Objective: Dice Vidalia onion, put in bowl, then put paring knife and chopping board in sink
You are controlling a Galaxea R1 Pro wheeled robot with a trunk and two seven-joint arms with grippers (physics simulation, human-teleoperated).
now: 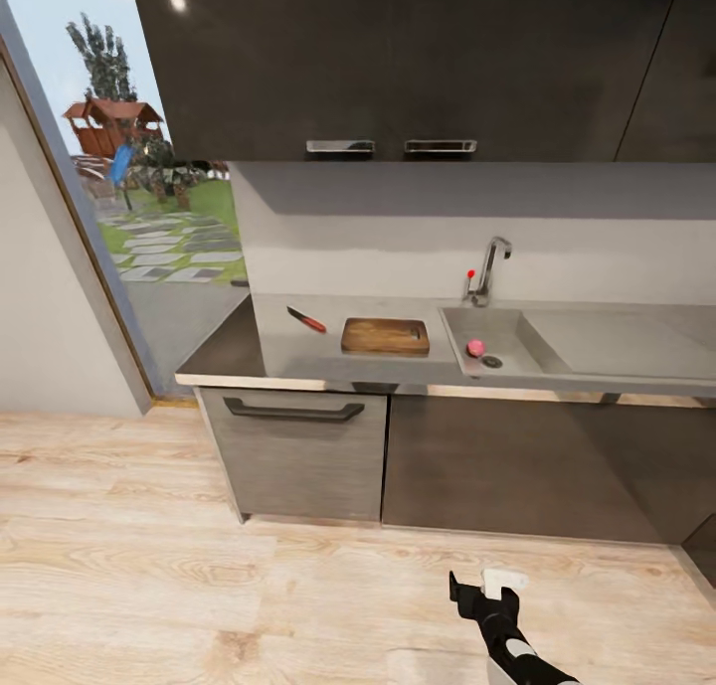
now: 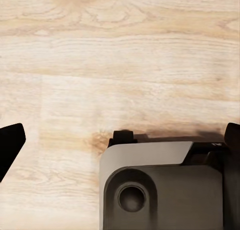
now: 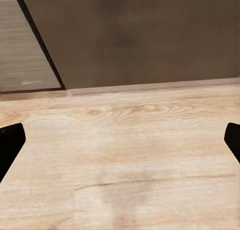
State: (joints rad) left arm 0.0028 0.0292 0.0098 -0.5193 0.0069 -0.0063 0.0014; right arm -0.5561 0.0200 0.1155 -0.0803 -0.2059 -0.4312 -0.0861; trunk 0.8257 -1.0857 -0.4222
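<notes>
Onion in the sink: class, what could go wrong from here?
1. The Vidalia onion is round and lies beside the drain in the sink; a poor pinch may roll it away.
2. The paring knife lies left of the chopping board, apart from it, needing a separate reach.

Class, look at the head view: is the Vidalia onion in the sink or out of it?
In: the Vidalia onion rests inside the sink, beside the drain.

Bright, even simulator light; daylight enters through the window [image 1: 149, 218] at left. Soft shadow under the upper cabinets [image 1: 398, 59], one small glare spot on them. Countertop [image 1: 298, 352] glossy, reflective. Renders slightly soft, compression blur.
</notes>
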